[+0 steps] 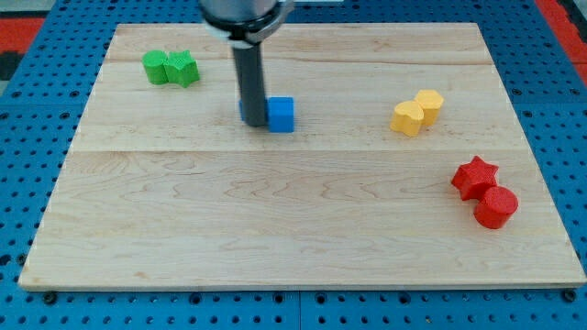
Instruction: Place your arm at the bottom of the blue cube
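The near part of the surface (303,247), a pale wooden board, carries nothing below the blue cube, which matters because the task sends the rod to that side. Far to the cube's right and toward the view's bottom lie a red cylinder (496,207) and a red star (474,176), touching each other. Further up, right of the cube, two yellow blocks (415,113) sit pressed together; their exact shapes cannot be made out. The blue cube (281,115) stands near the middle of the upper half of the surface. My tip (252,124) rests against the cube's left face, level with it rather than below it, and a sliver of blue shows left of the rod, so the rod probably hides part of a blue object. The end effector is a plain rod: it has no jaws and holds nothing. In my judgement the tip must travel down and right to finish. Far left of the cube, slightly higher, two green blocks (171,68) touch.
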{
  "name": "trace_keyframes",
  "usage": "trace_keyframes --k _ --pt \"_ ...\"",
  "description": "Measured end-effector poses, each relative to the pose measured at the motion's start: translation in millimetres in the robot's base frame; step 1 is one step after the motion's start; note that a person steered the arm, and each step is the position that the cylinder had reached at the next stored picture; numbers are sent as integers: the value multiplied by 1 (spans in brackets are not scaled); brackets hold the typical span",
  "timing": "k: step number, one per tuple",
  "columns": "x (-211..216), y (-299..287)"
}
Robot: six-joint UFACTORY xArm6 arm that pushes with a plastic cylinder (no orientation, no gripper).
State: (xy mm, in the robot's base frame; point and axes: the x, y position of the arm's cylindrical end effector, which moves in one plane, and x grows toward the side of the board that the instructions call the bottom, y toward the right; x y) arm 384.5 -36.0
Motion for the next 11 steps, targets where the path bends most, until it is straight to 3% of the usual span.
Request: trace_keyframes --k 1,3,4,5,6,8,10,11 --pt "-18 34" --pt "-38 47" --pt "-15 27" --pt "38 0" --pt "126 7" --pt "69 80" --pt "39 124" --pt "39 89"
